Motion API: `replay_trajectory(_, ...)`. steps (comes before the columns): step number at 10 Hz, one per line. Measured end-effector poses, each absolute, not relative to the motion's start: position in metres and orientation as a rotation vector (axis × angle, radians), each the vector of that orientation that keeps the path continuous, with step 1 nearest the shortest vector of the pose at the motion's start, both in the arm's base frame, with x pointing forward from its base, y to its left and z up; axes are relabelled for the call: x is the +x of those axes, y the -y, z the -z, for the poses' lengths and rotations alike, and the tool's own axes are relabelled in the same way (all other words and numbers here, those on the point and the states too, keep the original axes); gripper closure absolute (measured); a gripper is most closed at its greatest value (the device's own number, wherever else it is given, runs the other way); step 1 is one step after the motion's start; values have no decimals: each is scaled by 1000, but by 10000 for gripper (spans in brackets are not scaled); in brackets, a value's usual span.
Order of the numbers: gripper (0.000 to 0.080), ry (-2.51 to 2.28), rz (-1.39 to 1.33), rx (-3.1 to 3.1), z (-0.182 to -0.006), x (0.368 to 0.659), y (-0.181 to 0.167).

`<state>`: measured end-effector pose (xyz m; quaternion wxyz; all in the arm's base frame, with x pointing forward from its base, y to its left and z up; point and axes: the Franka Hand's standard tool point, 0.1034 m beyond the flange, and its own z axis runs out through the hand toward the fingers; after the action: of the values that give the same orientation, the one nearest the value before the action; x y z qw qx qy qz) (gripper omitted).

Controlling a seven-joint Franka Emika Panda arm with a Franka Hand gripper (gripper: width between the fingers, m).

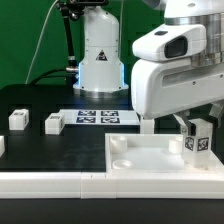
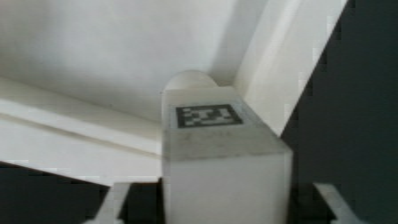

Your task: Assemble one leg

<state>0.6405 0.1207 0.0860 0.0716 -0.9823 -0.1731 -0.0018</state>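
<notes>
— What did we find at the end effector (image 1: 196,133)?

— We found it clamped on the leg (image 1: 198,143), with one finger on each side. The leg stood upright, and its black-and-white tag faced the exterior camera.

— And what lay under the end effector?

— The white panel (image 1: 150,160) lay there. The leg was over the panel's corner at the exterior view's right. We could not tell if the leg touched the panel. In the wrist view the leg (image 2: 217,150) pointed away from the end effector, toward an inner corner of the panel (image 2: 107,60).

— Did we see other parts?

— Yes. One small white block (image 1: 18,119) and a second block (image 1: 53,123) stood on the black surface (image 1: 30,100), well apart from the end effector, toward the exterior view's left. The marker board (image 1: 97,117) lay between them and the end effector, a little further back.
</notes>
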Motion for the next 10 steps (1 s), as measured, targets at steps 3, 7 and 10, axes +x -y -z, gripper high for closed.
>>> replay_trajectory(3,500,102,-25,-2989,-85,640,-120)
replay_trajectory(7,499,-663,21,-2929,-85,643,-117)
replay_trajectory(10,499,-1201,31,-2769,-84,642,-116)
